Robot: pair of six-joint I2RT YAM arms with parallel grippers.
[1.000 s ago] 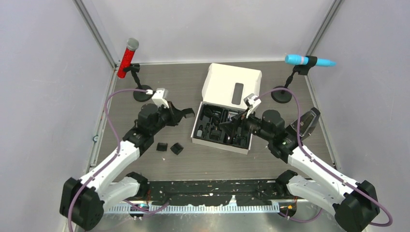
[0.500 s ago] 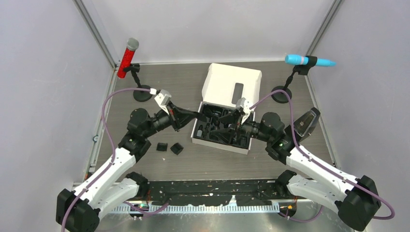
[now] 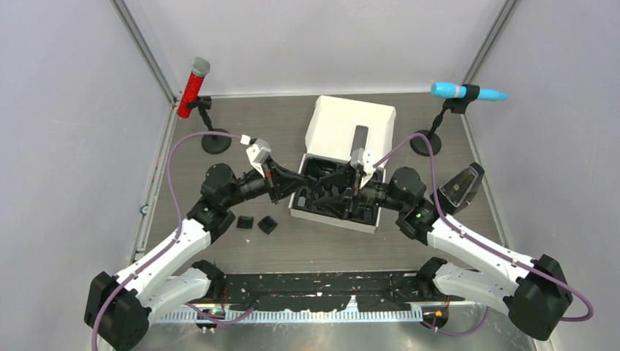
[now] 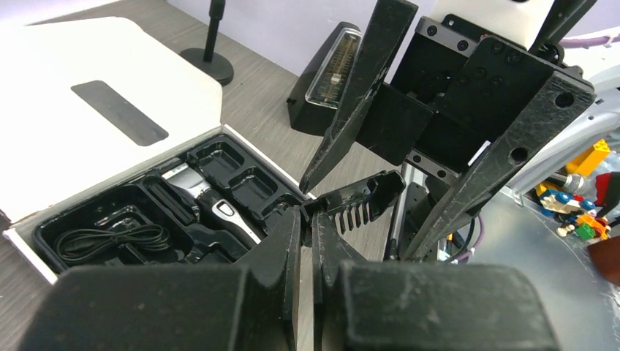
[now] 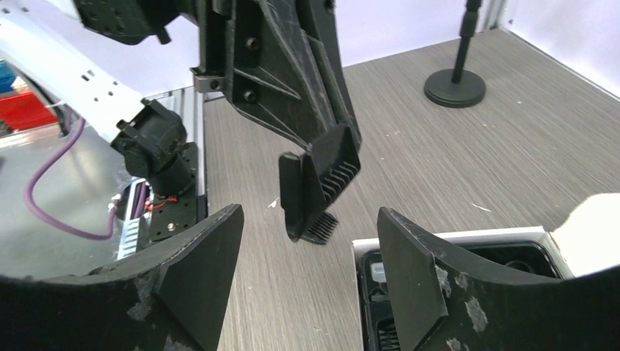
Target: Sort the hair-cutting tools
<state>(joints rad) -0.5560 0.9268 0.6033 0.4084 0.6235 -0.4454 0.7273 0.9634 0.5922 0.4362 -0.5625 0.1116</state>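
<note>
Black comb attachment (image 5: 318,183) pinched at one end in fully closed left gripper (image 4: 307,219); long axis runs sideways from its fingertips; free toothed end sits between wide-spread, empty fingers of right gripper (image 5: 308,213), touching neither; likely handover, right side closing across it.
</note>
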